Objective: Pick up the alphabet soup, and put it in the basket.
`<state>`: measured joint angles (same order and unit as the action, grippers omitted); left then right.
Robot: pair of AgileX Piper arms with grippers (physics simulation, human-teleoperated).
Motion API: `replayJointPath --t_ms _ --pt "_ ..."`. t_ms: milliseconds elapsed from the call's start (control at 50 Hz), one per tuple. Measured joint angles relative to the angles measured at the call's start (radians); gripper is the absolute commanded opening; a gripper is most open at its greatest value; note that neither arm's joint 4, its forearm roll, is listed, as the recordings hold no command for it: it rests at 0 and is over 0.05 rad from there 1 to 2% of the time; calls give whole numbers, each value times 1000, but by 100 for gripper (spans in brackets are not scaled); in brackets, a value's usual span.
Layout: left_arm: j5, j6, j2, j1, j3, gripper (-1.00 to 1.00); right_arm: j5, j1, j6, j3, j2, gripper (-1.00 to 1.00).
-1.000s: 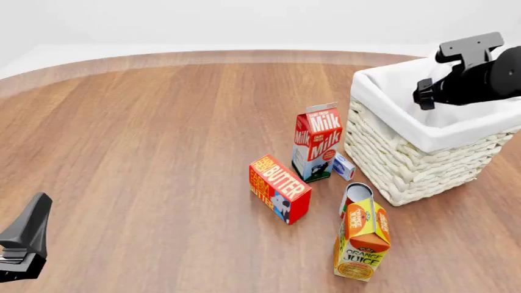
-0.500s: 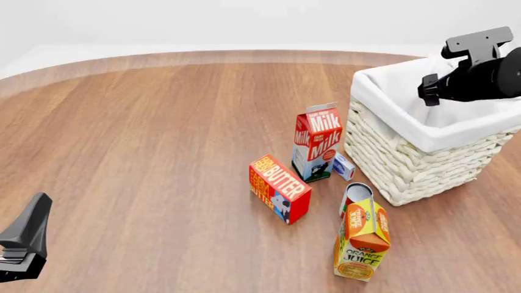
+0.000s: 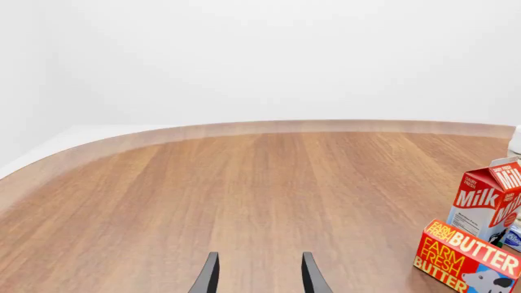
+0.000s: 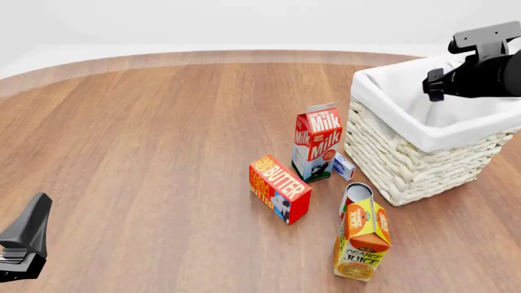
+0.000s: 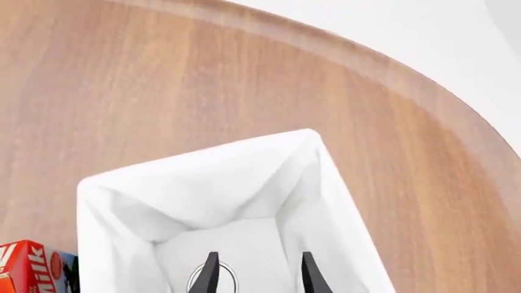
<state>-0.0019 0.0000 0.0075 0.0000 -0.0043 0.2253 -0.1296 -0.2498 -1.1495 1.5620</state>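
The white wicker basket (image 4: 407, 165) with its cloth liner stands at the right of the table. My right gripper (image 5: 258, 257) hangs open above the basket's inside (image 5: 244, 183), with nothing between its fingers. Below it, on the liner floor, shows a pale round can top (image 5: 224, 279), which looks like the alphabet soup; its label is hidden. In the front view the soup is hidden inside the basket, and my right arm (image 4: 480, 70) hovers over the rim. My left gripper (image 3: 260, 259) is open and empty, low at the near left of the table (image 4: 24, 244).
A milk carton (image 4: 318, 143), a small blue box (image 4: 343, 166), a butter box (image 4: 279, 188), a red-and-white can (image 4: 355, 196) and an orange juice carton (image 4: 362, 241) stand left of and in front of the basket.
My right arm has drifted a little right and up over the basket. The left arm and the groceries on the table have not moved.
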Motion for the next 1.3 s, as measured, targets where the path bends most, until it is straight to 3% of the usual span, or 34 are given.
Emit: replayJointPath --t_ms 720,960,1160,1300 --pt "0 0 0 0 0 100 -82 -29 6 38 -57 100" --pt "0 0 0 0 0 100 -79 -43 12 354 -405 100" --pt "0 0 0 0 0 100 -70 -64 -11 478 -551 100" --pt "0 0 0 0 0 100 -65 -43 9 537 -629 100"
